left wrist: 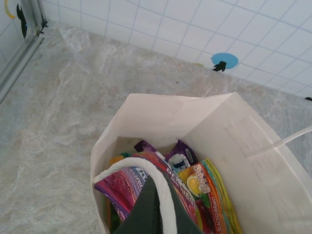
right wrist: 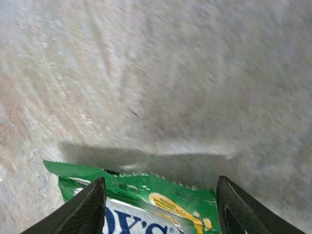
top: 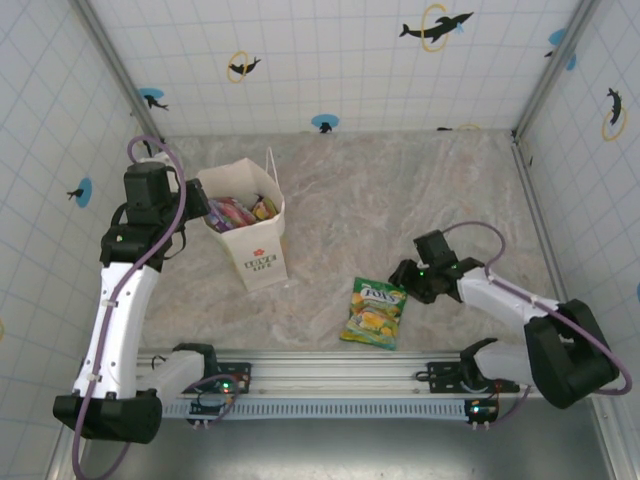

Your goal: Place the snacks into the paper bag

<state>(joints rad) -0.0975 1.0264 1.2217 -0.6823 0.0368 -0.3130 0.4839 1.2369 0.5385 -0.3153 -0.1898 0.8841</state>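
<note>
Marbled grey-beige stone pattern covers the table (top: 400, 190), which is walled by white grid tiles (top: 330, 60) carrying dolphin stickers (top: 437, 27).

Your paper bag (top: 262, 255) stands upright at the left of the table, its mouth open. Its cream front bears a small red emblem (top: 262, 246) over dark lettering, its lower line reading "LIFE" and its upper line too small to read for certain. A thin white cord handle (top: 271, 165) sticks up from its far rim.

The left gripper (top: 198, 205) sits at the bag's left rim. In the left wrist view two dark fingers reach over the mouth with a white strip (left wrist: 163, 192) pinched between them. The jaws are closed.

Inside the bag (left wrist: 219, 126) glossy packets (left wrist: 202, 190) stand on edge, packed side by side. They include a magenta-purple one (left wrist: 122, 183), a dark purple one (left wrist: 183, 151) and an orange one with a lemon picture. "BLACKCURRANT" can be read on the orange one.

One green-yellow packet (top: 375, 312) lies flat on the table near the front rail, well apart from the bag.

The right gripper (top: 408, 278) is just beside that packet's top right corner, jaws spread wide. Through the right wrist camera the gripper (right wrist: 161, 180) frames part of the crimped green edge of the packet (right wrist: 146, 192), where blue letters "OY'S" show on white. The left black finger stands over the packet, the right one at about its right edge.
</note>
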